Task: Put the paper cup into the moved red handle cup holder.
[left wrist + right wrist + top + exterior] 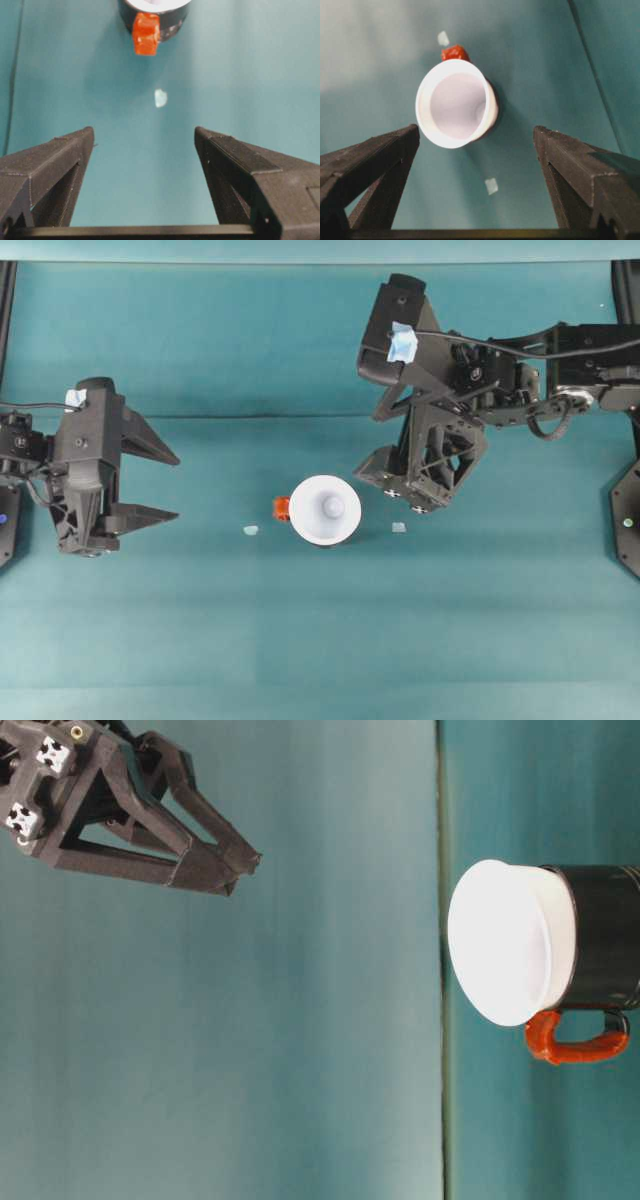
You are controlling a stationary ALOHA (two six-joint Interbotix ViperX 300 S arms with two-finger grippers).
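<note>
The white paper cup [325, 510] sits inside the black red handle cup holder [282, 507] at the table's middle, its wide rim covering the holder's mouth. From table level the paper cup [510, 945] stands above the black holder [605, 935], with the red handle to one side. My left gripper [172, 485] is open, well left of the holder and facing the handle [146, 34]. Up and to the right of the cup, my right gripper [405, 495] is open, raised off the table and looking down into the cup [456, 102]. Neither gripper holds anything.
Two small pale scraps lie on the teal cloth, one left of the handle [250, 530] and one right of the cup [399, 527]. A fold in the cloth runs across the table behind the cup.
</note>
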